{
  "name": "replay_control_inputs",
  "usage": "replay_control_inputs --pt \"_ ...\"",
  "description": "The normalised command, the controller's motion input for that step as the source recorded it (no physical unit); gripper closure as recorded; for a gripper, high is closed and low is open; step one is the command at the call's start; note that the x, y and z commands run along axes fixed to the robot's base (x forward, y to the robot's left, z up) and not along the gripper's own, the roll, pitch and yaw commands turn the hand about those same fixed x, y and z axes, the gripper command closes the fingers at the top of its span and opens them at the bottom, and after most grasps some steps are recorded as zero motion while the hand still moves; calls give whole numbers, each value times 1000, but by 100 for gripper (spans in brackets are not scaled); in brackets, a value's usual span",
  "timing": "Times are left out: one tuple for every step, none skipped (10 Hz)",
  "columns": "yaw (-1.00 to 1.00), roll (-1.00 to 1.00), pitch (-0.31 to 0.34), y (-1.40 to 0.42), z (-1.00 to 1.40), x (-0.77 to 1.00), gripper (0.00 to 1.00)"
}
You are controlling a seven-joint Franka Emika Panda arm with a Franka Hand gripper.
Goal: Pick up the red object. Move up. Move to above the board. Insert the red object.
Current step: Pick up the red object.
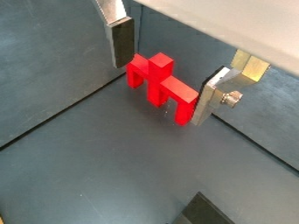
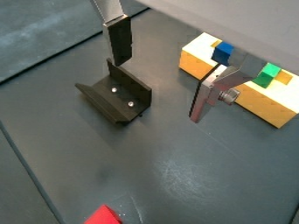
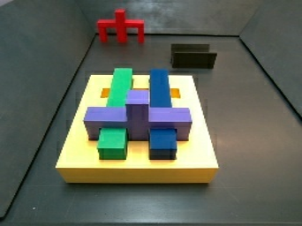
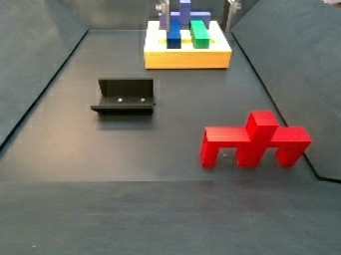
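Observation:
The red object point(image 1: 158, 80) stands on the dark floor, a bar with legs down and a short stub on top; it also shows in both side views point(image 3: 119, 26) point(image 4: 253, 141). My gripper point(image 1: 159, 90) is open and hangs above the bare floor between the red object and the board. Nothing is held. In a wrist view the gripper point(image 2: 159, 89) frames bare floor, with the red object point(image 2: 103, 215) only at the picture's edge. The yellow board point(image 3: 83, 141) point(image 4: 186, 57) point(image 2: 198, 61) carries green, blue and purple blocks. Neither side view shows the gripper clearly.
The fixture point(image 2: 117, 94) point(image 3: 195, 56) point(image 4: 126, 97) stands on the floor between the red object and the board. The red object sits close to a corner of the walled floor point(image 1: 47, 105). A dark grey wall point(image 1: 233, 26) rises just behind it.

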Motion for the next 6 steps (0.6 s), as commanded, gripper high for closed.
replay_control_inputs --pt "-17 0 -9 177 -49 -106 0" --pt "-86 0 -40 397 -169 -194 0" --pt "-143 -57 -100 703 -297 -369 0" --pt "-163 -49 -106 697 -323 -411 0" --pt "-186 -30 -114 680 -343 -449 0" --pt "-183 -31 -117 680 -354 -440 0"
